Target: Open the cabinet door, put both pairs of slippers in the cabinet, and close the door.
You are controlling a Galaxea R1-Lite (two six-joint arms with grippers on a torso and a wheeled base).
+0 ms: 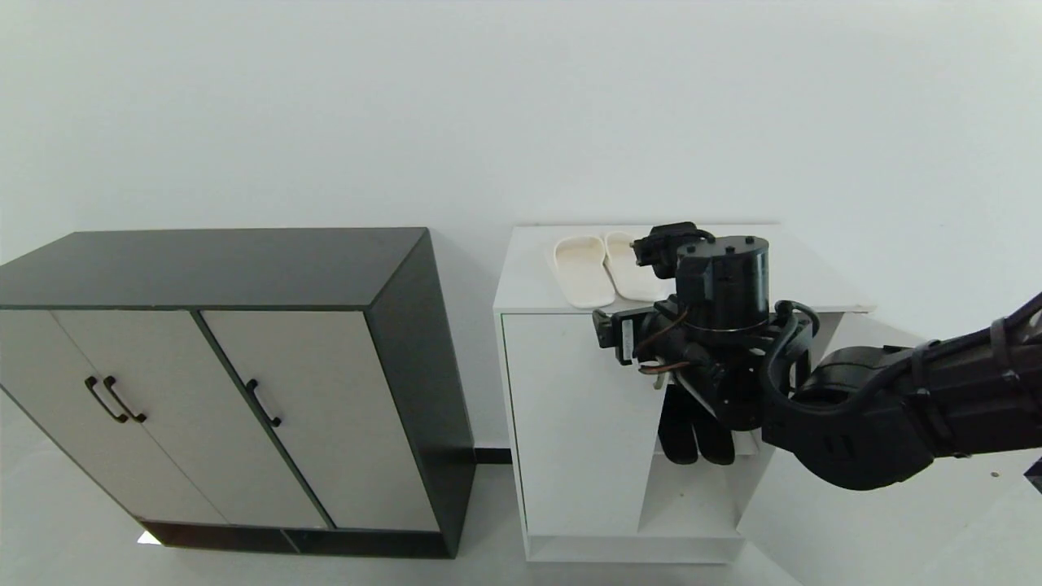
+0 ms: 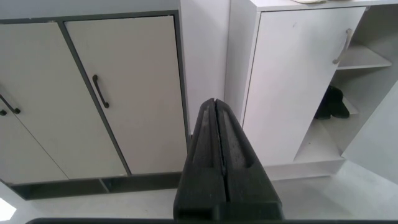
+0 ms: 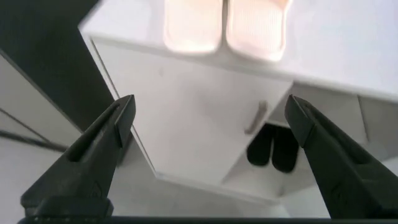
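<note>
A pair of cream foam slippers (image 1: 606, 268) is lying side by side on top of the white two-door cabinet (image 1: 570, 407), on the left half of the top and reaching almost to its front edge. The cabinet's left door is sitting closed, while its right compartment is standing open. A pair of black slippers (image 1: 696, 435) is resting inside that compartment, below the upper shelf. The right gripper (image 3: 209, 106) is hovering in front of the cabinet near the top's front edge, with its fingers spread wide and holding nothing. The left gripper (image 2: 215, 106) is hanging lower and farther back, with its fingers pressed together on nothing. To the left, across a gap, a black cabinet with grey doors (image 1: 244, 268) is standing closed.
</note>
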